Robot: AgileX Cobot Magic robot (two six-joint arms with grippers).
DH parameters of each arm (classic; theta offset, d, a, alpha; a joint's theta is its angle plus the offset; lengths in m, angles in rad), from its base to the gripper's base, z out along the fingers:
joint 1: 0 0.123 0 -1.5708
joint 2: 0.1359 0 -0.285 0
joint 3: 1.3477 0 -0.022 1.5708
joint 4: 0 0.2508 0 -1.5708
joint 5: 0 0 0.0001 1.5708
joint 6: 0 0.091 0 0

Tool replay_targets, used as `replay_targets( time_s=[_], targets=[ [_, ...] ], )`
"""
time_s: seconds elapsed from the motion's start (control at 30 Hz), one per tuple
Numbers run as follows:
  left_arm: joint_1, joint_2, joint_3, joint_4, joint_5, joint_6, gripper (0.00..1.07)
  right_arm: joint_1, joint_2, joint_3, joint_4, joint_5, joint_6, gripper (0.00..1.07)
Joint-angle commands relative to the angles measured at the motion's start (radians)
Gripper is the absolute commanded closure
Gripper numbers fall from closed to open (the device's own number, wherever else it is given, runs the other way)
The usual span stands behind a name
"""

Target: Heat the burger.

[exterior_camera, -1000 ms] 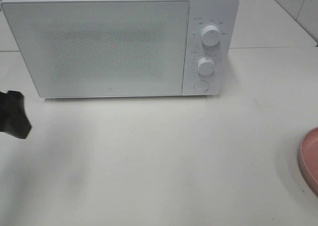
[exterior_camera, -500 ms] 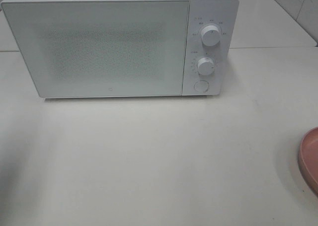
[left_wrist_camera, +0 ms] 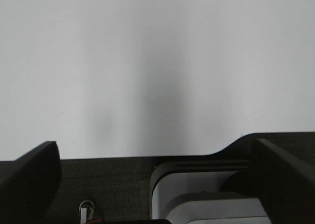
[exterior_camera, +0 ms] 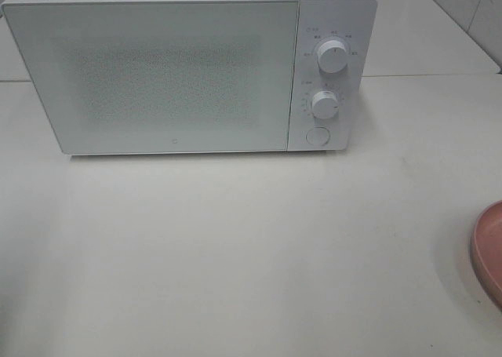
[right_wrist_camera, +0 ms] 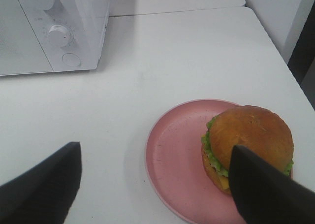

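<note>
Overhead, the microwave (exterior_camera: 188,67) stands door shut on the table (exterior_camera: 235,255), with only the plate (exterior_camera: 490,251) edge showing to its right; no arm is visible. By the left wrist, the left claw (left_wrist_camera: 157,184) hangs spread over bare table. By the right wrist, the burger (right_wrist_camera: 246,145) sits on the plate (right_wrist_camera: 172,160), away from the microwave (right_wrist_camera: 54,27), just beneath one finger (right_wrist_camera: 270,192) of the wide-open, empty right claw (right_wrist_camera: 152,184).

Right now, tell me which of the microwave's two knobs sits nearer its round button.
The lower knob: it sits directly above the round button, while the upper knob is farther up the panel.
</note>
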Motion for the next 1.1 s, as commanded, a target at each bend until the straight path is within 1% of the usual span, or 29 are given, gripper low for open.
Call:
replay_targets(
  time_s=[0.03,0.07,0.13,0.17,0.2,0.27,0.3,0.37,0.4,0.43,0.47,0.53,0.57,0.63,0.67,0.73,0.77,0.8,0.87,1.1],
  targets=[
    [0.003,-0.106,0.008,0.002,-0.001,-0.002,0.08,-0.008,-0.025,0.002,0.002,-0.001,-0.003,0.31],
    [0.003,-0.106,0.008,0.002,-0.001,-0.002,0.08,-0.008,-0.025,0.002,0.002,-0.001,-0.003,0.31],
    [0.003,-0.177,0.008,0.002,-0.001,-0.002,0.08,-0.008,-0.025,0.002,0.002,-0.001,-0.003,0.31],
    [0.003,-0.177,0.008,0.002,-0.001,-0.002,0.08,-0.008,-0.025,0.002,0.002,-0.001,-0.003,0.31],
    [0.003,-0.228,0.008,0.0,-0.002,-0.002,0.08,-0.008,-0.025,0.002,0.002,-0.001,-0.003,0.31],
    [0.003,-0.257,0.008,-0.003,-0.002,-0.002,0.08,-0.008,-0.025,0.002,0.002,-0.001,-0.003,0.31],
    [0.003,-0.317,0.008,-0.007,-0.003,-0.001,0.08,-0.008,-0.025,0.002,0.002,-0.001,-0.003,0.31],
    [0.003,-0.342,0.008,-0.009,-0.003,-0.001,0.08,-0.008,-0.025,0.002,0.002,-0.001,-0.003,0.31],
    [0.004,-0.405,0.008,-0.009,-0.003,-0.001,0.08,-0.008,-0.025,0.002,0.002,-0.001,-0.003,0.31],
    [0.004,-0.405,0.008,-0.009,-0.003,-0.001,0.08,-0.008,-0.025,0.002,0.002,-0.001,-0.003,0.31],
    [0.02,-0.459,0.008,-0.009,-0.003,-0.001,0.08,-0.008,-0.025,0.002,0.002,-0.001,-0.003,0.31],
    [0.031,-0.483,0.008,-0.009,-0.003,-0.001,0.08,-0.008,-0.025,0.002,0.002,-0.001,-0.003,0.31],
    [0.067,-0.538,0.008,-0.009,-0.003,-0.001,0.08,-0.008,-0.025,0.002,0.002,-0.001,-0.003,0.31],
    [0.08,-0.565,0.008,-0.009,-0.003,-0.001,0.08,-0.008,-0.025,0.002,0.002,-0.001,-0.003,0.31],
    [0.1,-0.611,0.008,-0.009,-0.003,-0.001,0.08,-0.008,-0.025,0.002,0.002,-0.001,-0.003,0.31],
    [0.103,-0.635,0.008,-0.009,-0.003,-0.001,0.08,-0.008,-0.025,0.002,0.002,-0.001,-0.003,0.31],
    [0.103,-0.679,0.008,-0.009,-0.003,-0.001,0.08,-0.008,-0.025,0.002,0.002,-0.001,-0.003,0.31],
    [0.103,-0.679,0.008,-0.009,-0.003,-0.001,0.08,-0.008,-0.025,0.002,0.002,-0.001,-0.003,0.31],
    [0.103,-0.747,0.008,-0.009,-0.004,-0.002,0.08,-0.008,-0.025,0.002,0.002,-0.001,-0.003,0.31],
    [0.103,-0.755,0.008,-0.008,-0.004,-0.002,0.08,-0.008,-0.022,0.002,0.002,-0.001,-0.003,0.31]
  ],
)
